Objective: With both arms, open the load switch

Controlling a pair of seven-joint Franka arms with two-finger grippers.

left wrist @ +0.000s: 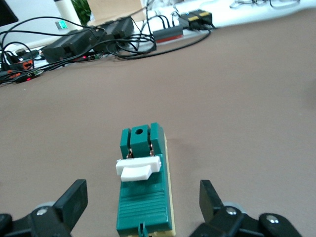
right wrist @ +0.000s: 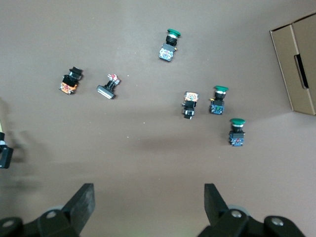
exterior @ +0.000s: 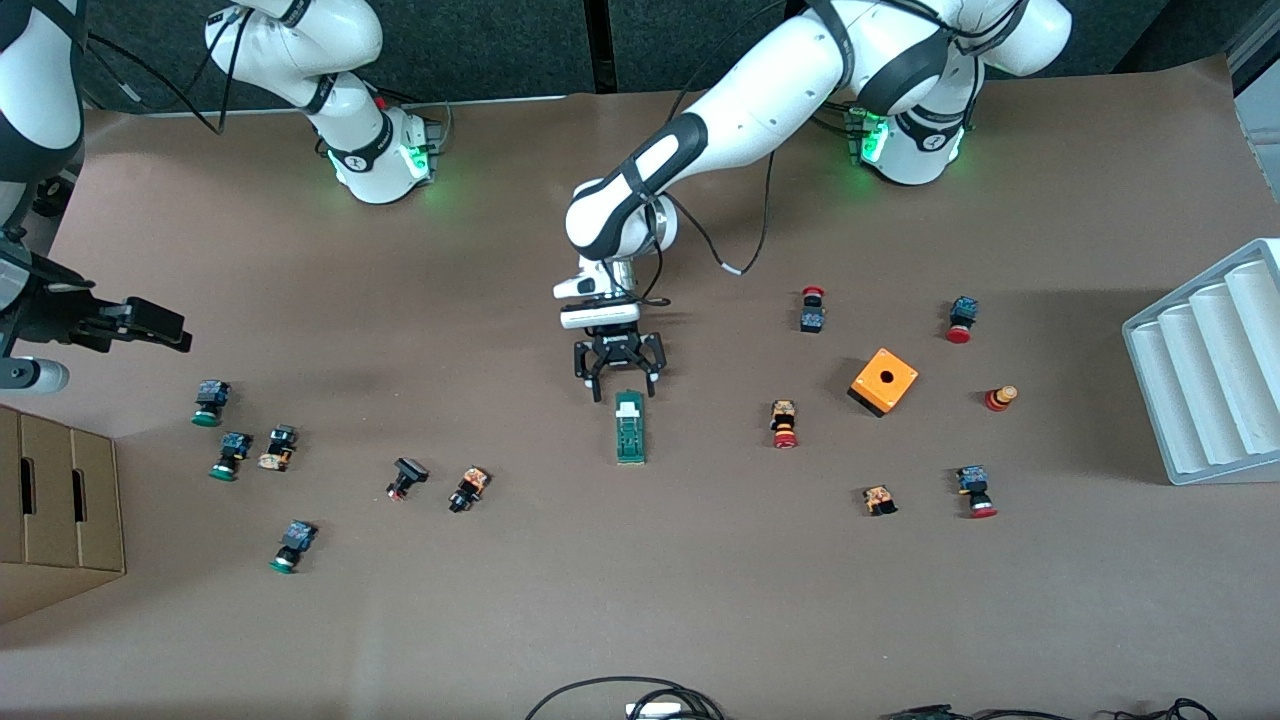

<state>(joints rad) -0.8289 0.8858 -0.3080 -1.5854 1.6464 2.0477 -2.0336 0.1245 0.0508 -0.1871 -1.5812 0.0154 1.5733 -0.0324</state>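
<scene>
Front view first: one load switch (exterior: 630, 428) lies flat mid-worktop (exterior: 640, 600), its white tab end pointing toward the robot bases. The left pincer (exterior: 620, 383) sits low right at that tab end, fingers spread and holding nothing. The right pincer (exterior: 150, 325) hangs over the right arm's end of the worktop, well apart from the switch, waiting. I count three green-capped push buttons (exterior: 210, 402) down at that end, plus two small black ones (exterior: 407, 478) between them and the switch. Toward the left arm's end there's one orange cube (exterior: 884, 381) with a hole and about five red-capped buttons (exterior: 812, 309) scattered around it. One cardboard box (exterior: 55, 510), one white ridged tray (exterior: 1210, 365).

Left wrist view: the load switch (left wrist: 144, 187) lies between the two spread fingers (left wrist: 74, 200), neither touching it, white tab up top.

Right wrist view: both fingers (right wrist: 84, 200) stand wide apart with nothing between them, above bare worktop. Three green-capped buttons (right wrist: 170, 44) show, plus three dark ones
</scene>
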